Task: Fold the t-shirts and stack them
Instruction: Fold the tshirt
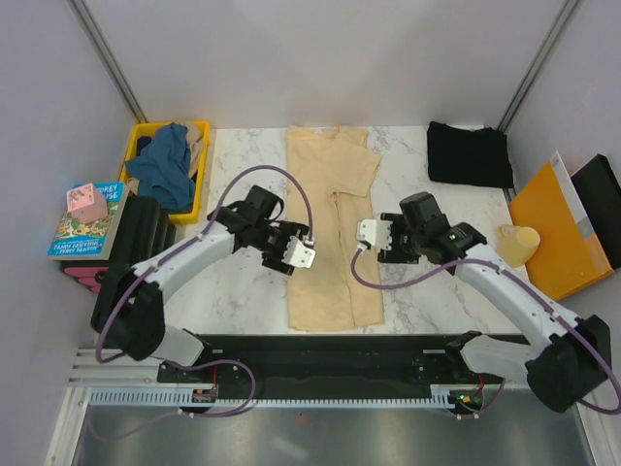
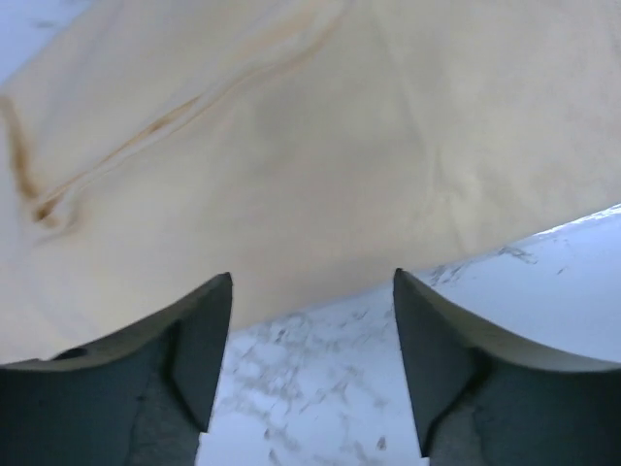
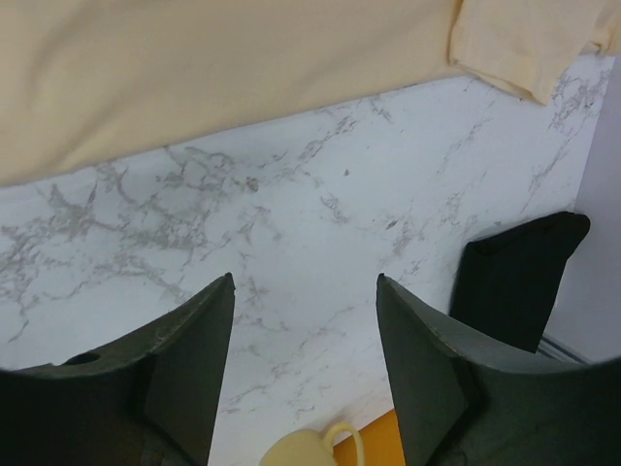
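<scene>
Both tools empty. My left gripper [image 1: 299,254] has its jaws apart, and its wrist view shows only cloth and marble between the fingers. My right gripper [image 1: 370,234] is the same, jaws apart over bare marble, gripping nothing. The cream shirt [image 1: 330,223] lies flat mid-table [image 1: 243,291], already narrowed to a long strip. In the top view its long axis runs 12 to 6, collar end at 12, hem end at 6 near my bases. The two grippers flank it about halfway down. The strip is at 3 o'clock from my left tool and at 9 o'clock from my right. The left looks the nearer, since the cloth edge runs just ahead of its fingertips. The right wrist view shows a band of marble before the cloth begins. My judgement is that the lengthwise fold is done and the crosswise fold is next. That needs both tools at one short end, most likely the 6 o'clock corners, to carry that end toward 12. The black shirt [image 1: 470,153] lies folded at 1 o'clock, well apart from the cream one, and looks like the likely place to stack. The teal shirt [image 1: 165,167] is heaped in the yellow crate [image 1: 199,131] at 10 o'clock, not yet folded.
</scene>
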`<action>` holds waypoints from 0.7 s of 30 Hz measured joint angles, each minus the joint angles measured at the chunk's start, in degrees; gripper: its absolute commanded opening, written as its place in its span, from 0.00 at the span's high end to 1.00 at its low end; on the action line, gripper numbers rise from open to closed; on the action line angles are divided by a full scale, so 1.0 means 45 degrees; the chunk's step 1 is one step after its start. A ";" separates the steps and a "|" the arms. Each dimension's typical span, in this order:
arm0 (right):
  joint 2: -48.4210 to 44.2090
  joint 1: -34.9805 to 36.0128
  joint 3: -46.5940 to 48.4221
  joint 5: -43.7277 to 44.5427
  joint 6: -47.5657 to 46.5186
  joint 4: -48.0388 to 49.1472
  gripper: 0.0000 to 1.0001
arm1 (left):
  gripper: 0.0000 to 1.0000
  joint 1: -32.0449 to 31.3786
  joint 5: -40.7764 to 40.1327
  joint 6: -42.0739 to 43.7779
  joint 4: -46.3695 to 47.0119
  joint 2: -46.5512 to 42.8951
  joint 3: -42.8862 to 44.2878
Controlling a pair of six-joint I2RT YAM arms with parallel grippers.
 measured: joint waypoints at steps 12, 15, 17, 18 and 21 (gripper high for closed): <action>-0.5926 -0.0034 -0.5911 -0.1195 -0.5984 -0.0044 0.18 | 0.00 0.0787 0.0053 0.3861 0.2132 -0.7067 -0.7116; -0.5994 -0.0034 -0.6246 -0.1787 -0.7291 -0.0170 0.18 | 0.00 0.0855 0.0209 0.5275 0.2161 -0.7169 -0.8077; -0.5833 -0.0034 -0.6295 -0.2186 -0.7975 -0.0223 0.17 | 0.00 0.0855 0.0495 0.5853 0.2254 -0.7145 -0.8262; -0.5654 -0.0034 -0.6295 -0.2463 -0.8369 -0.0257 0.16 | 0.00 0.0855 0.0733 0.6135 0.2361 -0.7082 -0.8301; -0.4964 -0.0034 -0.6295 -0.3215 -0.9287 -0.0282 0.16 | 0.00 0.0855 0.1219 0.6567 0.2686 -0.6596 -0.8306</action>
